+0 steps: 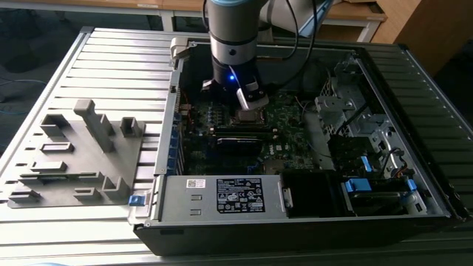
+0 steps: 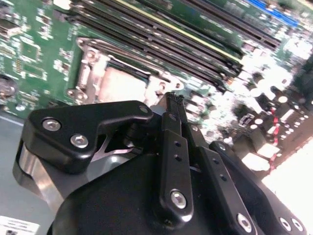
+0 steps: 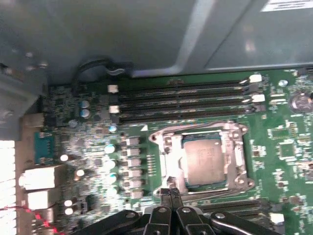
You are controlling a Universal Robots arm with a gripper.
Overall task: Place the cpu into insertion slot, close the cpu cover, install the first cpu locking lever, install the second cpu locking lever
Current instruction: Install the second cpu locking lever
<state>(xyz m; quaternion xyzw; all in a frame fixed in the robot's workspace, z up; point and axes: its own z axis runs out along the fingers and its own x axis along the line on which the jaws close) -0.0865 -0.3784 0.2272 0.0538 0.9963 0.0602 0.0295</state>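
The cpu [image 3: 204, 159], a dull grey square, lies flat in the socket on the green motherboard; it also shows as the cpu [image 2: 122, 83]. The silvery cpu cover [image 3: 168, 156] lies down around it as a frame, with the chip's top showing through its opening. In the first wrist view my gripper [image 3: 171, 192] is shut with nothing between its black fingertips, just beside the socket's edge. The exterior view has the gripper [image 1: 255, 106] low over the socket inside the open computer case. I cannot tell the locking levers apart from the socket's edges.
Black memory slots [image 3: 181, 100] run along both sides of the socket, and rear ports [image 3: 41, 176] sit further off. The case holds a power supply [image 1: 221, 197] and a drive cage [image 1: 355, 116]. A grey parts fixture [image 1: 81, 149] stands at the exterior view's left.
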